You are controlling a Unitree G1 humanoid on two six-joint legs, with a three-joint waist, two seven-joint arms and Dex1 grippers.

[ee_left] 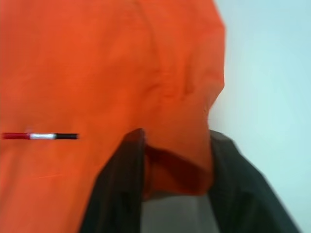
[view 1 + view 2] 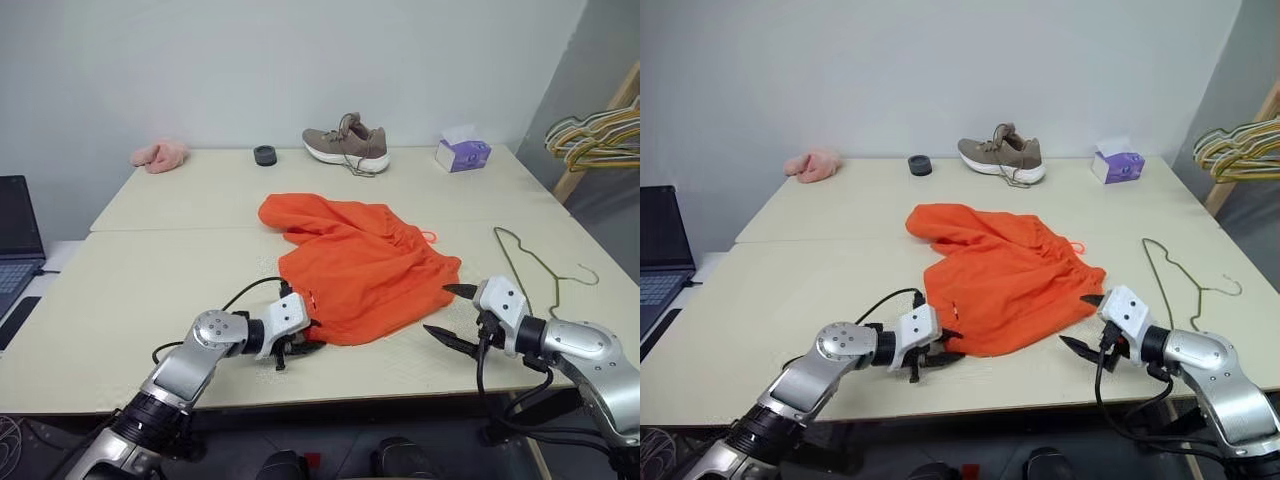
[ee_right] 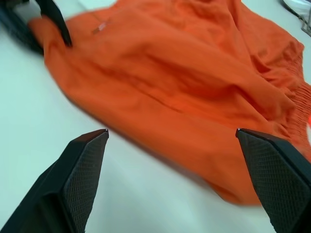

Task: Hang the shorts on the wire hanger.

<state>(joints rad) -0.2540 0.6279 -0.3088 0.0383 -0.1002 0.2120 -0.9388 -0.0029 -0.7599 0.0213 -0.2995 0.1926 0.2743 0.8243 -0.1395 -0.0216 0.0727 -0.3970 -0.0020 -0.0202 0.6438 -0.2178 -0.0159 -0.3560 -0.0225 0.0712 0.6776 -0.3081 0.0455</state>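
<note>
One pair of orange shorts (image 2: 358, 262) is spread crumpled across the middle of the surface (image 2: 150, 270). Its near left corner lies between the closing jaws of the left gripper (image 2: 300, 345), as seen in the left wrist view. The wire hanger (image 2: 535, 265) lies flat just right of the shorts. The right gripper (image 2: 448, 315) is held beside the near right edge of the shorts, jaws spread wide, gripping nothing.

Bare table (image 2: 150, 290) flanks the shorts (image 2: 360, 265).
</note>
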